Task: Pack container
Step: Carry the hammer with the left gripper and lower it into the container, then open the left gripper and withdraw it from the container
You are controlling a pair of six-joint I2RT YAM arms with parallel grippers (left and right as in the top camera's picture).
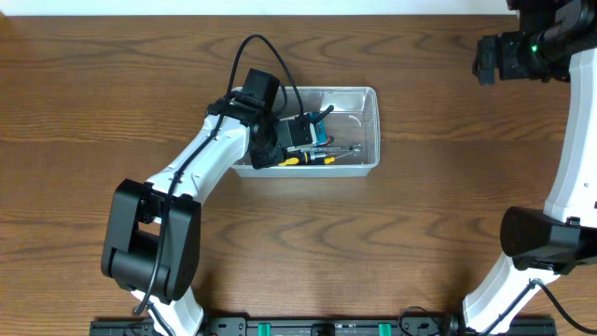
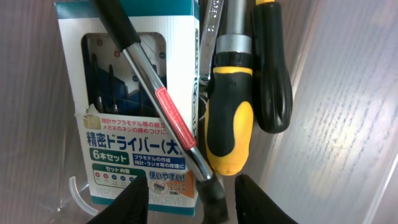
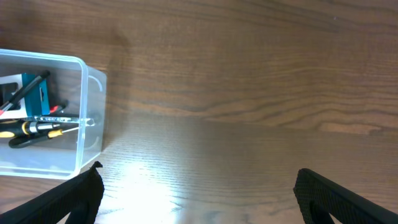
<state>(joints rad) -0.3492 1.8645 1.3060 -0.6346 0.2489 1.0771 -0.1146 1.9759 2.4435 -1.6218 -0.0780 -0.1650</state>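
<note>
Now | wooden table (image 3: 249, 81) | left gripper (image 2: 193, 190) part-open inside container (image 1: 376, 121), holding nothing | right gripper (image 3: 199, 174) wide, empty

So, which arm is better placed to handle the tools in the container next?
Probably left. The left claw hangs over the screwdriver and the boxed set inside the container. The right claw, open, is over the table, apart from the container.

left arm (image 1: 201, 161): white links, black joints, black cable | right arm (image 1: 574, 140): same, green light

A dark brown wood-grain table (image 1: 93, 75) fills the view, with soft bright glare on its surface.
</note>
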